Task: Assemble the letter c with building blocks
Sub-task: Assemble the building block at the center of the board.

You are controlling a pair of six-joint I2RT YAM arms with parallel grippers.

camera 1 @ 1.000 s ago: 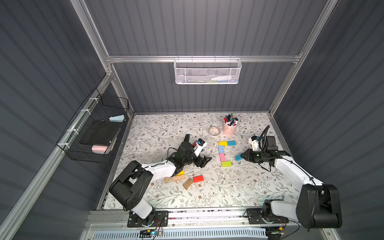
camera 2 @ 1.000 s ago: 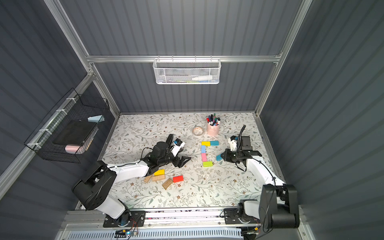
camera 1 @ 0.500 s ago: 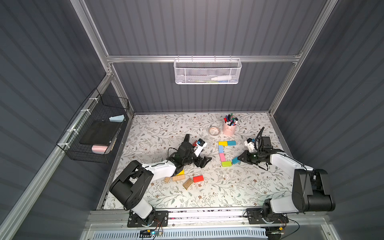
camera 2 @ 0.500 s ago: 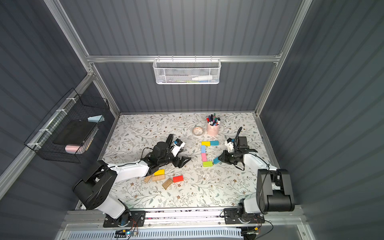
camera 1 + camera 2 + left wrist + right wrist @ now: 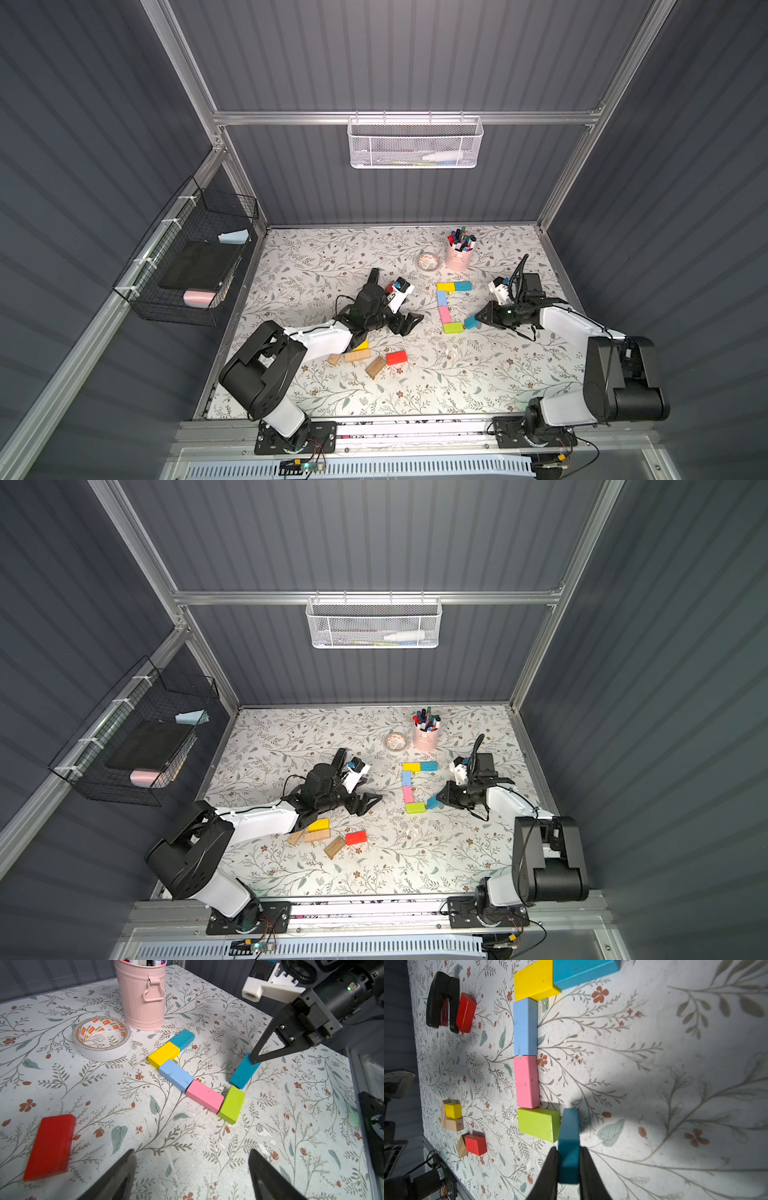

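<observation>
Shows a white floral-patterned desk (image 5: 415, 386) from above, with a letter C of small flat wooden building blocks mostly laid out right of the middle. Counts five bricks already lying flat and touching in a chain: a teal rectangular wooden block (image 5: 462, 286) and a yellow rectangular wooden block (image 5: 446, 286) as the upper bar, a light blue rectangular wooden block (image 5: 441, 298) and a pink rectangular wooden block (image 5: 444, 314) as the spine, a lime green rectangular wooden block (image 5: 453, 328) as the start of the lower bar. Judges the letter nearly finished, lacking only the outer half of the lower bar to match the upper one. Leaves spares well apart toward the near left: a red rectangular wooden block (image 5: 396, 357), plain unpainted wooden bricks (image 5: 357, 355) and a second yellow brick (image 5: 362, 345).

Finds the right tool (image 5: 569, 1148) low over the desk beside the lime green block, jaws narrow and pressed against both long sides of a second teal rectangular wooden block (image 5: 569, 1126), gripping it as far as the right wrist view shows. Puts that brick's free end just beside the lime green block's outer end, perhaps touching, yet slanted in both top views rather than in line. Cannot tell flat rest from a slight tip at the held end. Finds the left tool (image 5: 192, 1151) spread wide, holding nothing, hovering over bare desk apart from the letter.
</observation>
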